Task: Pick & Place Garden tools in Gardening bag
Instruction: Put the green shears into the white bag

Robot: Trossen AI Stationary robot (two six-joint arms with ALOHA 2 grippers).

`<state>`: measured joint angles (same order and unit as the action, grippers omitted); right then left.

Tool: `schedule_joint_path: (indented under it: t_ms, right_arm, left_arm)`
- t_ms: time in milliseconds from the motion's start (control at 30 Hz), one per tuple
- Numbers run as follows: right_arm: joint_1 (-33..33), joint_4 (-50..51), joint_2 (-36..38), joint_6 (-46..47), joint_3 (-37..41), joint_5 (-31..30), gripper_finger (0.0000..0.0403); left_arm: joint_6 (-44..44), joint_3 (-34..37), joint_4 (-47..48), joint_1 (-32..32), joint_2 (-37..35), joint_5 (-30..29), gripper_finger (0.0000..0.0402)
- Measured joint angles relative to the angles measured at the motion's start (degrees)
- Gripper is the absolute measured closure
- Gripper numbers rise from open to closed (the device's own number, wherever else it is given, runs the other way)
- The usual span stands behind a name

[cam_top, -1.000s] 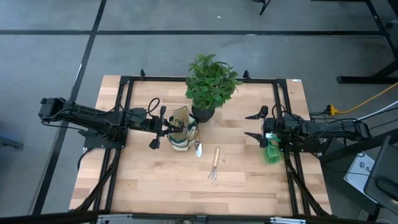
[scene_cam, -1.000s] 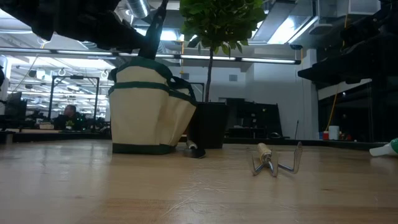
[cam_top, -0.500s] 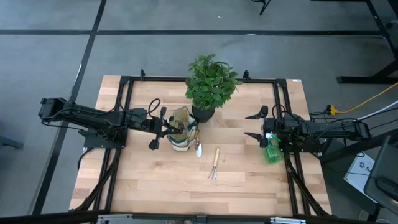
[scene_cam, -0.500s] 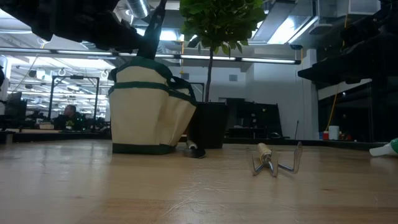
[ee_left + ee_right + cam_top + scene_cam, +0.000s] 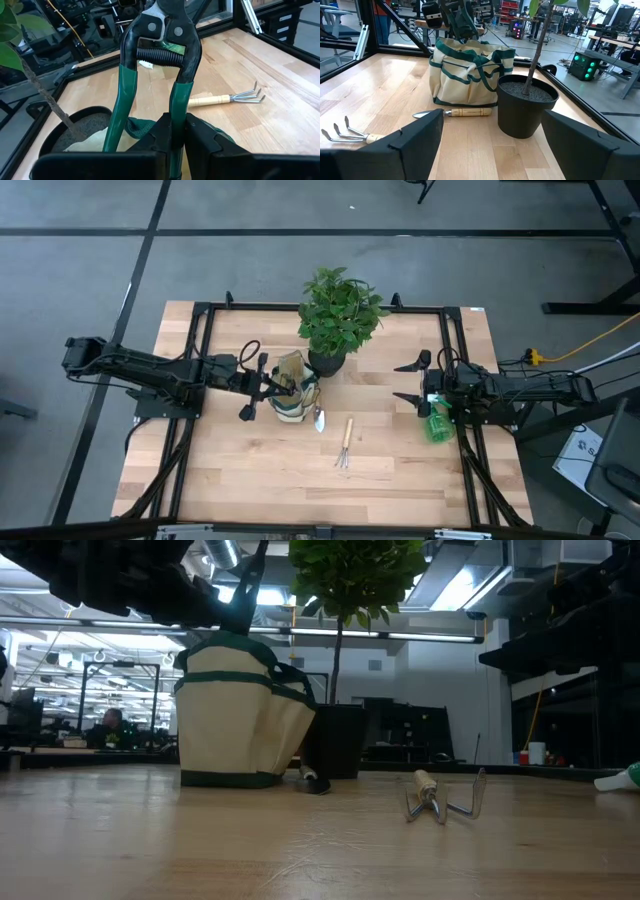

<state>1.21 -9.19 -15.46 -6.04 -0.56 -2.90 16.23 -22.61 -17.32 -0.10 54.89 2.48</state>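
Note:
The gardening bag (image 5: 291, 399) (image 5: 240, 720) (image 5: 465, 70), beige with green trim, stands left of the plant's black pot (image 5: 326, 361). My left gripper (image 5: 268, 385) (image 5: 172, 131) is at the bag's mouth, shut on green-handled pruning shears (image 5: 157, 60) (image 5: 248, 590). A trowel (image 5: 320, 420) (image 5: 465, 112) and a hand fork (image 5: 344, 444) (image 5: 440, 798) lie flat on the table right of the bag. A green spray bottle (image 5: 437, 425) lies beside my right gripper (image 5: 412, 381) (image 5: 492, 145), which is open and holds nothing. My left gripper pinches one green handle (image 5: 176, 107) of the shears between its two fingers, coming about level from the table's left and lying across the handle. The shears stand steeply over the bag, pivot end (image 5: 161, 27) up and clear of the table. The fingers hide the handles' lower ends.
The leafy potted plant (image 5: 340, 310) (image 5: 525, 105) stands close behind and to the right of the bag. A black frame (image 5: 200, 315) runs around the table top. Bare wood (image 5: 250, 480) lies toward the near edge.

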Motion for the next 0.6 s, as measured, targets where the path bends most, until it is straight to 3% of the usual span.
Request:
schedule_joint_path:
  t_ms: [267,600]
  right_arm:
    - [0.0,0.0,0.0,0.0,0.0,0.0,0.0062]
    - [0.0,0.0,0.0,0.0,0.0,0.0,0.0062]
  left_arm:
    - [0.0,0.0,0.0,0.0,0.0,-1.6,0.0350]
    - [0.0,0.0,-0.1,0.0,0.0,-1.7,0.0353]
